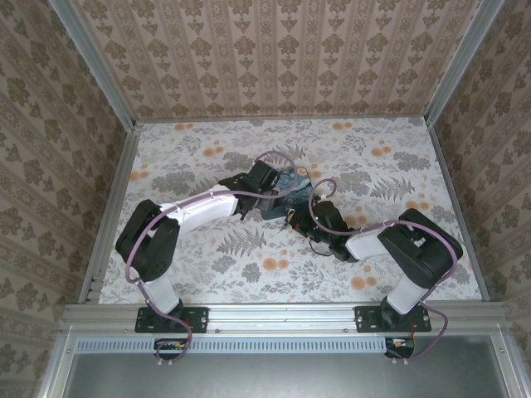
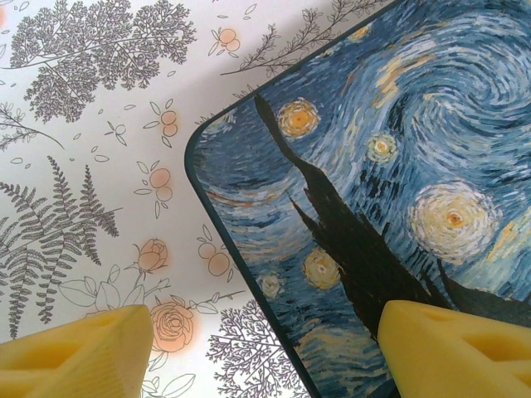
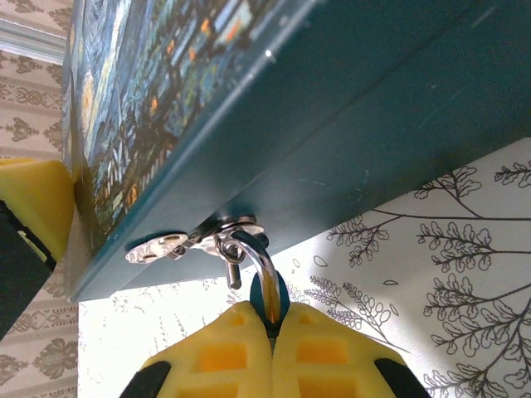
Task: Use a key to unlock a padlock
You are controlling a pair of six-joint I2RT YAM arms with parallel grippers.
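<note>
Right gripper [image 3: 273, 322] clamps the padlock [image 3: 267, 282] just beneath the hasp [image 3: 166, 246] of the box [image 3: 357, 99]; left gripper [image 2: 265, 348] gapes wide over the box.

The dark-blue, swirl-painted rectangular box [image 1: 280, 199] stood in the way mid-table; the floral-printed tabletop [image 1: 373, 157] beyond it seemed open for passage.

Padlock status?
Right gripper shut on tiny blue padlock, metal shackle through hasp of dark-blue Starry Night printed box. Left gripper open over box corner. Nothing blocking.
</note>
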